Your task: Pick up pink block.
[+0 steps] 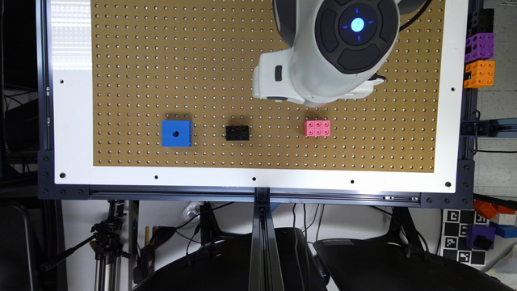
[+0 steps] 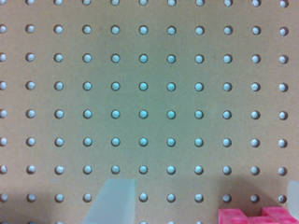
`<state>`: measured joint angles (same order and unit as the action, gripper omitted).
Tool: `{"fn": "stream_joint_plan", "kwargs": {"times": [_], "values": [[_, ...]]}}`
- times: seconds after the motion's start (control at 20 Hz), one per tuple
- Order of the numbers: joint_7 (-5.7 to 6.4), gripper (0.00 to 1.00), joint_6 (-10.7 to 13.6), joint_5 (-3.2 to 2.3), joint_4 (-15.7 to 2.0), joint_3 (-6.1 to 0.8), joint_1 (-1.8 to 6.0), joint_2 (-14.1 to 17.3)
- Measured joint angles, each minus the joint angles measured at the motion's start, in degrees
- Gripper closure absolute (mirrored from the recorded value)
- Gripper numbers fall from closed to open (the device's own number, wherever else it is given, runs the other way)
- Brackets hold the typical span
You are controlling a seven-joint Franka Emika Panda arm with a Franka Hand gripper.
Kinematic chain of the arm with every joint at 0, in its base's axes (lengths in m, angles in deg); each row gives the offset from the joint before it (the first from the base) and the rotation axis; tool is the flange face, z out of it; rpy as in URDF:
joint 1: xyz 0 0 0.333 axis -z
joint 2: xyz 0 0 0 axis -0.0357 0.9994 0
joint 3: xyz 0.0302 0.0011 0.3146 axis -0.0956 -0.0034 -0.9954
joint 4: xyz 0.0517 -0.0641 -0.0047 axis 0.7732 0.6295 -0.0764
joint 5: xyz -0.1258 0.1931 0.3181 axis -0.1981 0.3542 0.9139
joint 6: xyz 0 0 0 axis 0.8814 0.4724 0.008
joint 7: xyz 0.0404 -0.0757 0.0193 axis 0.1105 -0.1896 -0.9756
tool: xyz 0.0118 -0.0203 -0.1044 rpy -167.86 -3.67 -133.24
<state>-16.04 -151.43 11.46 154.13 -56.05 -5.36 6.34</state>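
Progress check at this moment: honestly not much was done yet. Pink block point(image 1: 317, 128) sat flat on the pegboard point(image 1: 141, 60), untouched as far as I could judge, in a row with the black block point(image 1: 237, 133) and the blue cube point(image 1: 177, 133). That row ran parallel to the board's edge nearest the exterior camera, a few peg rows in from it, and pink was the one toward the exterior view's right, well apart from the black block in the middle.

Arm point(image 1: 323, 48) hung over the board just beyond the pink block, toward the far edge, so it was close but not over it.

Wrist view backed that up. Gripper point(image 2: 205, 203) was spread wide, with one translucent finger point(image 2: 114, 200) on one side and a sliver of the other at the frame edge. Little was between them but bare pegboard. Pink block point(image 2: 254, 217) only peeked in at the frame's border, inside the gap but closer to one finger.

So my read: approach partly done. Lining up over the block, descending, closing and lifting were all left to do.
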Motion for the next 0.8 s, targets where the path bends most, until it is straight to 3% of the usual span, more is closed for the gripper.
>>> {"fn": "stream_joint_plan", "kwargs": {"times": [0.2,0.35,0.65,0.8], "values": [[0.00,0.00,0.0,0.10,-0.59,-0.12,-0.03,0.1],[0.04,0.00,0.0,0.19,-2.64,-0.54,-0.05,1.1],[0.27,0.00,0.0,0.19,-10.23,-1.38,-0.10,7.4],[1.11,0.00,0.2,0.19,-14.11,-2.31,-0.19,10.5]]}}
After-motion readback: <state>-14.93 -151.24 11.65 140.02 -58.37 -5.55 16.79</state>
